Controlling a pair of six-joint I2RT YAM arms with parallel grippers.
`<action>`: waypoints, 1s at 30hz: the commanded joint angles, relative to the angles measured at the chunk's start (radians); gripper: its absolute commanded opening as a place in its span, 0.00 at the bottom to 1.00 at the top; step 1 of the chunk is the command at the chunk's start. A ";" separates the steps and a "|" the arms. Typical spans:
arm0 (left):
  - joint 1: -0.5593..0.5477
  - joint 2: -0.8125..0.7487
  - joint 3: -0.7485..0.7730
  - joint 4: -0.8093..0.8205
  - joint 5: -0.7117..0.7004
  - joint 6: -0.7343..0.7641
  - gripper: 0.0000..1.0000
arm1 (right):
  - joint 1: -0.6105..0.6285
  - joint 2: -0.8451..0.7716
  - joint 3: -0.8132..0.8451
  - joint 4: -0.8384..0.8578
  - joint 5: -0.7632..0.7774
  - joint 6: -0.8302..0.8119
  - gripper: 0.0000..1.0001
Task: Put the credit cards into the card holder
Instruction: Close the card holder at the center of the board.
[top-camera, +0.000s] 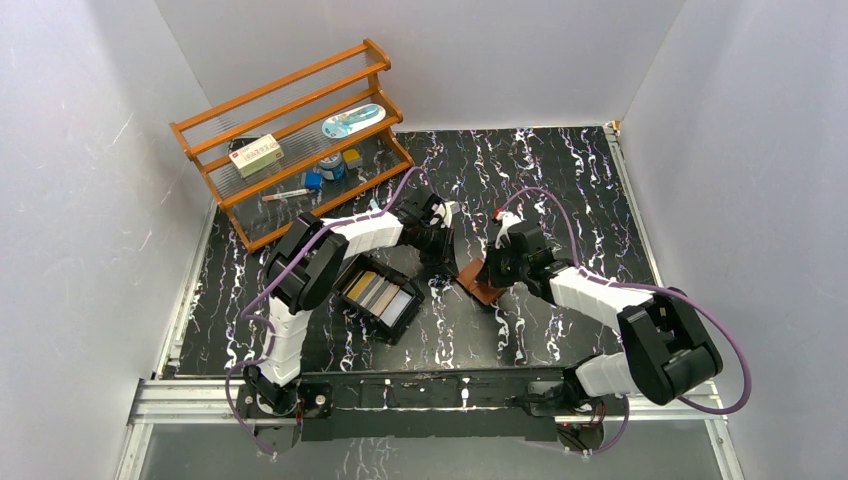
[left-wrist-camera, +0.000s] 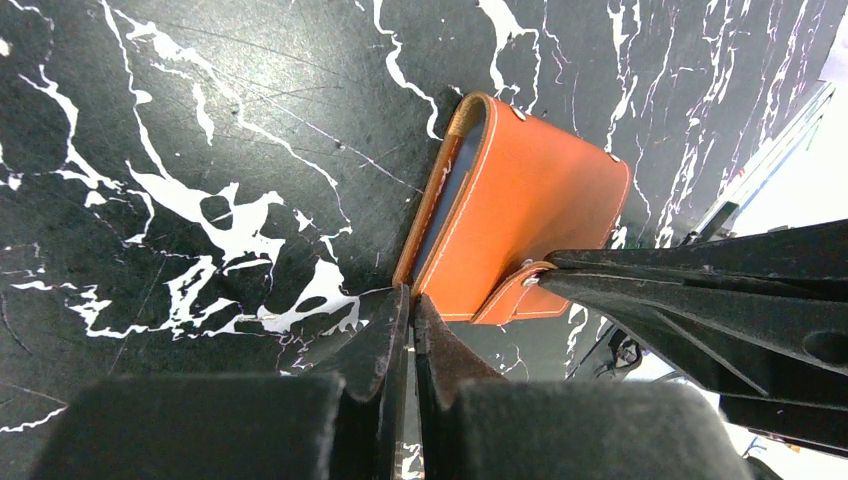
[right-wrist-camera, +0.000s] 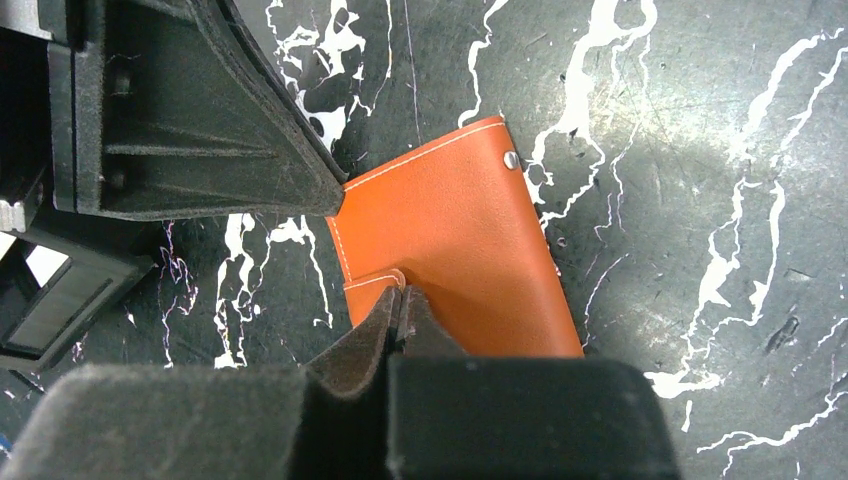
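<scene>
Top external view: card holder (top-camera: 482, 284) lies folded mid-table on the table (top-camera: 560, 180), between both grippers and near the tray (top-camera: 409, 318) holding the credit cards (top-camera: 378, 292).
Left gripper (left-wrist-camera: 410, 300): jaws pressed together, tips pinching the holder's corner edge.
Right gripper (right-wrist-camera: 400, 293): pinched closed on the holder's snap tab (right-wrist-camera: 372, 285).
Room: dark tabletop shows past the holder's far and right edges.

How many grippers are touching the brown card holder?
2. The left gripper touches a corner of the card holder; the right gripper pinches its snap strap.
</scene>
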 joint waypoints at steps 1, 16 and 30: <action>0.000 0.019 0.012 -0.083 -0.055 0.031 0.00 | -0.015 -0.040 -0.011 -0.016 0.034 0.006 0.00; -0.001 0.015 0.017 -0.085 -0.054 0.031 0.00 | -0.017 0.035 -0.021 -0.019 0.058 0.030 0.00; 0.010 -0.003 0.035 -0.117 -0.101 0.065 0.00 | -0.014 0.081 -0.039 -0.072 0.122 0.113 0.00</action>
